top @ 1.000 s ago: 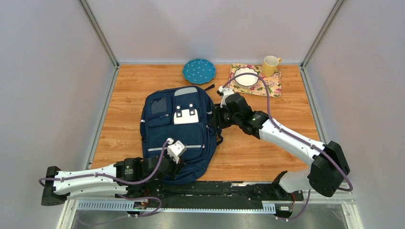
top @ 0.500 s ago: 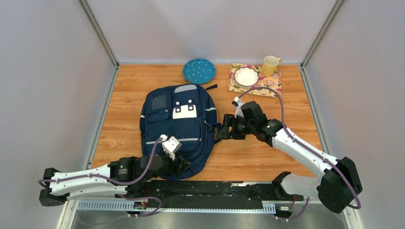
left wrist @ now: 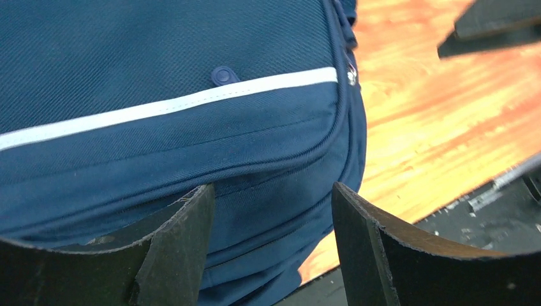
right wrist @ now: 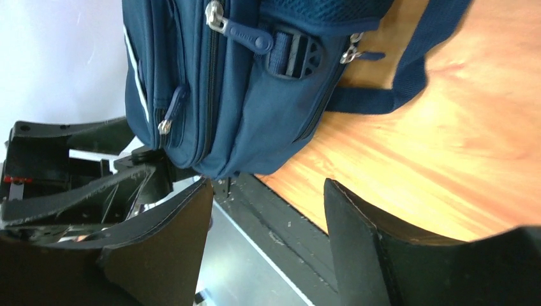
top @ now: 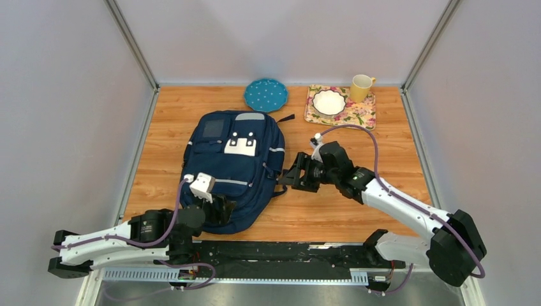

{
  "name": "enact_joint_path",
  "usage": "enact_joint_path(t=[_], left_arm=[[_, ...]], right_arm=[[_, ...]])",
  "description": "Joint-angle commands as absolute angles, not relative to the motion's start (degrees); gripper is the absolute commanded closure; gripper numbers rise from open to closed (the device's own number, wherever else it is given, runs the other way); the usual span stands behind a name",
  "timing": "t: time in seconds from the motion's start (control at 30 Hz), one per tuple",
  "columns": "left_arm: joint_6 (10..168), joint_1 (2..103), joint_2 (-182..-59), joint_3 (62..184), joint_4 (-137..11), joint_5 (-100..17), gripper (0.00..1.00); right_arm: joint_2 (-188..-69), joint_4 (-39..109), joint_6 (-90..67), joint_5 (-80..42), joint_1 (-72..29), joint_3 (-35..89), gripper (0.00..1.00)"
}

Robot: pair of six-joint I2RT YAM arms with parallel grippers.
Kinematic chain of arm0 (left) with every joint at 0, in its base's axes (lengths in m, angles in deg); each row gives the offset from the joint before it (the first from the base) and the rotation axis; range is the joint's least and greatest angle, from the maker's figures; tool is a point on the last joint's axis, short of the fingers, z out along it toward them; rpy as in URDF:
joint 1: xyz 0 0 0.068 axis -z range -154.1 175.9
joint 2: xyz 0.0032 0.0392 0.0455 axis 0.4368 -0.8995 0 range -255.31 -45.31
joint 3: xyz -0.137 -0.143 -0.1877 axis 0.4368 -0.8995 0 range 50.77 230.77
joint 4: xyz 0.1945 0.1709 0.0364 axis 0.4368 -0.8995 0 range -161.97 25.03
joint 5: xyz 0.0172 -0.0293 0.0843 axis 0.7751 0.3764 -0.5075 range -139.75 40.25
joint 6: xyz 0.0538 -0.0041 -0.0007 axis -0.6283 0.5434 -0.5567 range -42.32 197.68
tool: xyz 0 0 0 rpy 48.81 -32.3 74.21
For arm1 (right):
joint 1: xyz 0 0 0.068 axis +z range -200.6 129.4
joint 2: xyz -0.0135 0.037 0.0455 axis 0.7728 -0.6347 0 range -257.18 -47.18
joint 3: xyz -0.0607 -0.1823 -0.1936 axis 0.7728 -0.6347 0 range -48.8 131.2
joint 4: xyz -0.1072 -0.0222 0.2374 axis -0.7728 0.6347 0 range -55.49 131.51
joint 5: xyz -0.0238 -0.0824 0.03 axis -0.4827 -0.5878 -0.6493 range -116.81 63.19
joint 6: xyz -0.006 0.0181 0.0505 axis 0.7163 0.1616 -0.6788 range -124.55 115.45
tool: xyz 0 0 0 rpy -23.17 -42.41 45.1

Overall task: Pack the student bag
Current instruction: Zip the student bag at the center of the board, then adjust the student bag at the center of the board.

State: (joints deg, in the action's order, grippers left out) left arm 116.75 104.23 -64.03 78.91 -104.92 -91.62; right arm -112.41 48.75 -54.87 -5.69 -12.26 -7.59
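Far side of the table (top: 395, 159): teal plate (top: 265, 94), floral mat (top: 359, 116) bearing a white bowl (top: 329, 102), yellow mug (top: 361, 87).

The student bag (top: 233, 169) is laid on the wooden counter (top: 166, 127) between left fingers (left wrist: 172, 255) and right fingers (right wrist: 360, 236); a teal plate (top: 265, 94) and floral tray (top: 358, 118) are set beyond.

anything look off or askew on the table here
The student bag lies skewed, its bottom end close to the near edge of the table, and a strap trails onto the wood beside it. Nothing looks spilled or damaged.
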Motion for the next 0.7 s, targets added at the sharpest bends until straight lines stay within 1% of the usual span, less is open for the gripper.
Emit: enact_joint_path(t=[0.0,0.07,0.23,0.37,0.43,0.5,0.6,0.63,0.67], left_arm=[[118.2,103.8,-62.3,81.6,-107.1,-100.7,0.25],[115.8,103.8,-62.4,81.5,-104.6,-99.4,0.25],[115.7,103.8,-66.0,82.4,-105.3,-96.1,0.25],[116.2,103.8,-67.8,82.8,-105.4,-94.4,0.24],[116.2,103.8,-67.9,82.7,-105.1,-93.3,0.24],[116.0,103.8,-67.8,82.4,-104.7,-92.6,0.24],[115.7,103.8,-67.2,81.8,-103.9,-92.0,0.23],[115.7,103.8,-67.0,81.8,-103.9,-91.9,0.23],[115.7,103.8,-66.8,81.8,-104.1,-91.7,0.23]], right_arm=[[-115.4,41.3,-63.1,-8.6,-6.7,-7.9,0.33],[-117.0,39.3,-64.7,-9.6,-5.2,-7.1,0.33],[-122.2,38.2,-63.8,-14.6,-3.5,-2.0,0.33],[-127.9,42.7,-52.8,-16.1,-3.6,7.2,0.35],[-132.1,45.0,-47.0,-12.8,-3.6,9.7,0.36],[-135.0,45.8,-45.6,-9.8,-3.6,12.4,0.38],[-139.5,46.5,-43.8,-9.3,-3.8,15.3,0.43],[-140.3,50.2,-42.5,-10.6,-4.0,16.1,0.48],[-141.2,51.3,-41.9,-11.8,-4.1,16.5,0.49]])
